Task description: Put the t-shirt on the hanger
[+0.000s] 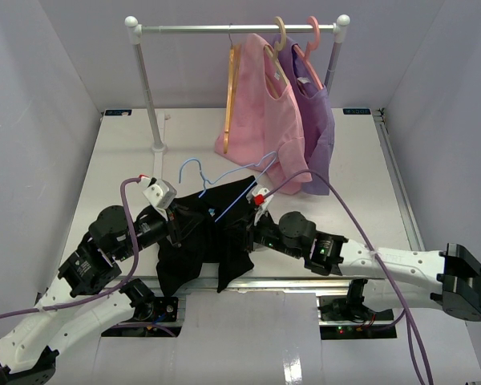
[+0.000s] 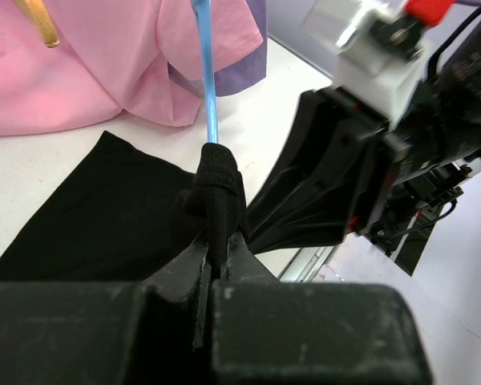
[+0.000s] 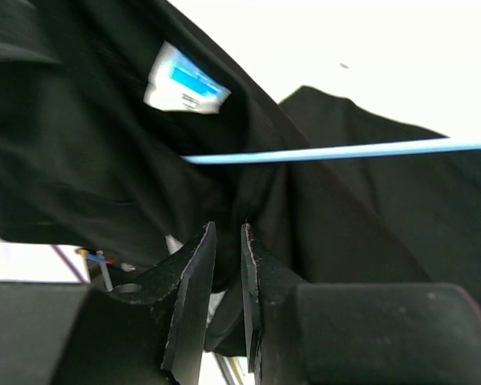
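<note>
we find the t-shirt (image 1: 194, 245) at lower centre of the top view. it is bunched and lifted between the two grippers, and its lower part drapes toward the bottom edge of the table (image 1: 120, 160). the left gripper (image 1: 179, 218) has the shirt's left side; in the left wrist view its fingers are pressed together on a thick fold of black cloth. the right gripper (image 1: 248, 233) is at the right side, holding nothing; in the right wrist view its fingers stand almost closed with black cloth behind them. the hanger (image 1: 234, 198) lies slantwise just above the shirt, hook toward the upper left, one arm running into the cloth near the label (image 3: 184, 84). a pink garment (image 1: 260, 104) and a purple garment (image 1: 317, 120) hang from the rail (image 1: 236, 29) at the top of the frame.
</note>
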Motion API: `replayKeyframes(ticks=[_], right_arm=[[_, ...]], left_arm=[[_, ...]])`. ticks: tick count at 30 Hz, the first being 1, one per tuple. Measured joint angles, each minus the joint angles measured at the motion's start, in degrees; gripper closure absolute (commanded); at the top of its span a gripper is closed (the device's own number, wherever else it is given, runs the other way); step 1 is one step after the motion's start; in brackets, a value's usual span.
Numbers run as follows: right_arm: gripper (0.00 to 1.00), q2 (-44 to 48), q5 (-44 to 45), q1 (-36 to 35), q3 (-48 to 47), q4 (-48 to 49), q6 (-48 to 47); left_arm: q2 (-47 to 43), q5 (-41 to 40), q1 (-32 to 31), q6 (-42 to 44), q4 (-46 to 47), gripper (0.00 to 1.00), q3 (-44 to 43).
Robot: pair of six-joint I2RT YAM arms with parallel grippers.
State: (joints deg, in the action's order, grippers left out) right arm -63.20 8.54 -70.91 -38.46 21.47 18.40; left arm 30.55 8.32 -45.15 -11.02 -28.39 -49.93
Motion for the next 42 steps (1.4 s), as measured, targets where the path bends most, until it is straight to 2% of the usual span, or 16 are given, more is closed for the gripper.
replayKeyframes(ticks=[8,23,27,30,31,32,34,35,42], right_arm=[[0.73,-4.91,1.16,-0.14,0.00,1.58,-0.55],[0.63,-9.08,1.43,-0.19,-0.02,3.22,-0.79],[0.56,-9.66,0.15,-0.38,-0.02,4.36,-0.66],[0.55,-10.44,-1.09,-0.57,0.00,5.54,-0.49],[0.56,-10.71,-1.33,-0.63,-0.02,5.76,-0.41],[0.64,-11.04,-1.56,-0.69,0.00,6.03,-0.25],[0.86,-11.60,-1.74,-0.75,0.00,6.23,0.08],[0.91,-11.87,-1.78,-0.75,0.00,6.28,0.29],[0.92,-10.84,6.58,-0.86,0.55,4.00,2.09]], left_arm=[[-0.16,0.75,0.00,-0.57,0.12,1.00,0.00],[-1.14,1.69,0.00,-0.67,0.14,1.00,-0.04],[-1.14,1.74,0.00,-0.59,0.16,1.00,-0.04],[-1.14,1.76,0.00,-0.41,0.23,1.00,-0.04],[-1.14,1.76,0.00,-0.39,0.27,1.00,-0.04],[-1.14,1.76,0.00,-0.31,0.31,1.00,-0.04],[-1.14,1.76,0.00,-0.16,0.44,1.00,-0.04],[-1.14,1.76,0.00,-0.10,0.52,1.00,-0.04],[-1.16,1.76,0.00,0.70,0.42,1.00,-0.04]])
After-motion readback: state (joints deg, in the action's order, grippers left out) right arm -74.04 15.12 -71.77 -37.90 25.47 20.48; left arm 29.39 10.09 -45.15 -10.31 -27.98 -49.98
